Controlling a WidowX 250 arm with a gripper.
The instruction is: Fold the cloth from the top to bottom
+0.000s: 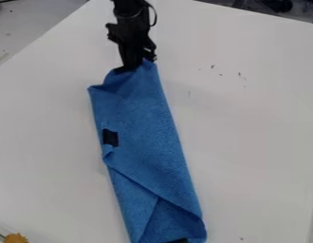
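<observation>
The cloth [146, 128] is lying lengthwise down the table [254, 137], its top end meeting the gripper [137, 65]. Whether the jaws are spreading or holding cloth, I'm not managing to tell. Seemingly, the whole top-to-bottom fold is remaining.

The table [254, 123] has a plain white top, and its left edge runs at a slant. On it lies a blue cloth [143, 114], long and narrow, which goes from the upper middle down to the bottom of the view. Its lower part shows diagonal folds, and near its left side there is a black patch [110, 137]. To the right of the cloth's upper part, the table carries some small dark specks [212, 67]. The orange-yellow thing [16, 238] at the lower left corner, I cannot say surely what it is.
</observation>
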